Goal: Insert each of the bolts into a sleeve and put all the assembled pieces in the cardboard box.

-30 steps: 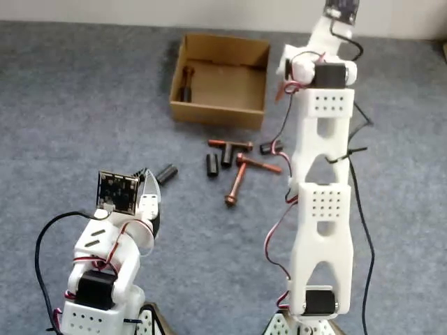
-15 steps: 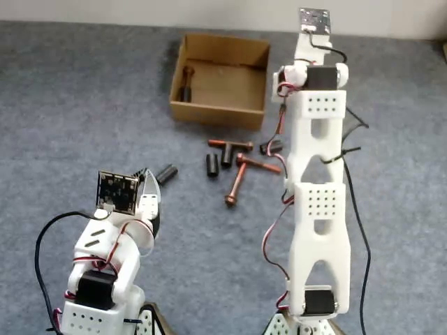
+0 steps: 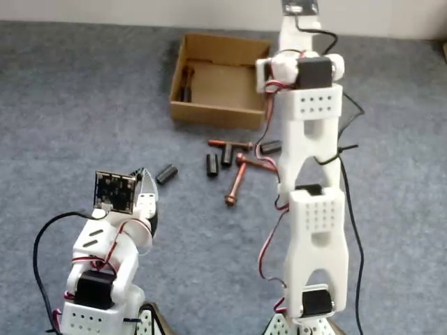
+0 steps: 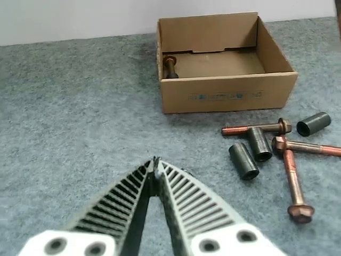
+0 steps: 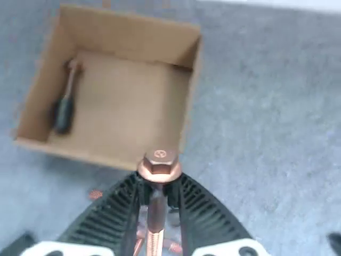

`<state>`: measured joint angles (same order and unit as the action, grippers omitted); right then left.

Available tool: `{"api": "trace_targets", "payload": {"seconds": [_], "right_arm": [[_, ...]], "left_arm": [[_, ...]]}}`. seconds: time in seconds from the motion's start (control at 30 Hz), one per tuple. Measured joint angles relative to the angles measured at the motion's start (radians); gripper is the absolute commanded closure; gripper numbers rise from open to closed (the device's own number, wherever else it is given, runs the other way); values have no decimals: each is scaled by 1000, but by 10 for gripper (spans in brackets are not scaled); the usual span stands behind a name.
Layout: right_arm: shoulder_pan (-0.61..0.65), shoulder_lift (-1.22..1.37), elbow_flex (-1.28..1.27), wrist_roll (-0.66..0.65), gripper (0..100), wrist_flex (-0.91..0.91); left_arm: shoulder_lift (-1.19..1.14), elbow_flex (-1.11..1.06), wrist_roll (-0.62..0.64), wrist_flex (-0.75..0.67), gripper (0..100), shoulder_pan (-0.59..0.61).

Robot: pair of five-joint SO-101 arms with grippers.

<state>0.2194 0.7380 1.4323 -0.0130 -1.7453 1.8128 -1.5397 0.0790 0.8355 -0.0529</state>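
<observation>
Grey carpet (image 3: 84, 105) covered the table. Over it the right arm (image 3: 314, 209) stretched far out. The cardboard box (image 3: 216, 115) sat at the far side, with one assembled piece (image 3: 186, 82) lying along the wall on the left arm's side. The right gripper (image 5: 159, 184) hung close to the box, jaws clamped on a copper bolt (image 5: 159, 166) whose head poked past the fingertips. The left gripper (image 4: 155, 162) hung low at the near side, jaws closed on nothing. Three loose bolts (image 3: 235, 183) lay on the carpet in front of the box, among black sleeves (image 3: 211, 165). One further sleeve (image 3: 165, 174) lay apart, near the left gripper.
</observation>
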Motion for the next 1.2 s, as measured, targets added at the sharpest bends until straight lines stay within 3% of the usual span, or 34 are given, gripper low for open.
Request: {"api": "trace_targets", "payload": {"seconds": [0.27,0.47,0.63,0.73,0.87,1.2], "right_arm": [[167,-336,-595,-5,994,0],[310,-362,-875,-6,994,14],[388,-362,-1069,-6,984,181],[405,-362,-1195,-6,873,284],[419,-365,-1277,-6,723,322],[376,-342,-1286,-43,743,428]], "left_arm": [[0,0,0,0,994,48],[0,0,0,-3,994,80],[0,0,0,-3,994,78],[0,0,0,-3,994,78],[0,0,0,-3,994,78],[0,0,0,-3,994,78]]}}
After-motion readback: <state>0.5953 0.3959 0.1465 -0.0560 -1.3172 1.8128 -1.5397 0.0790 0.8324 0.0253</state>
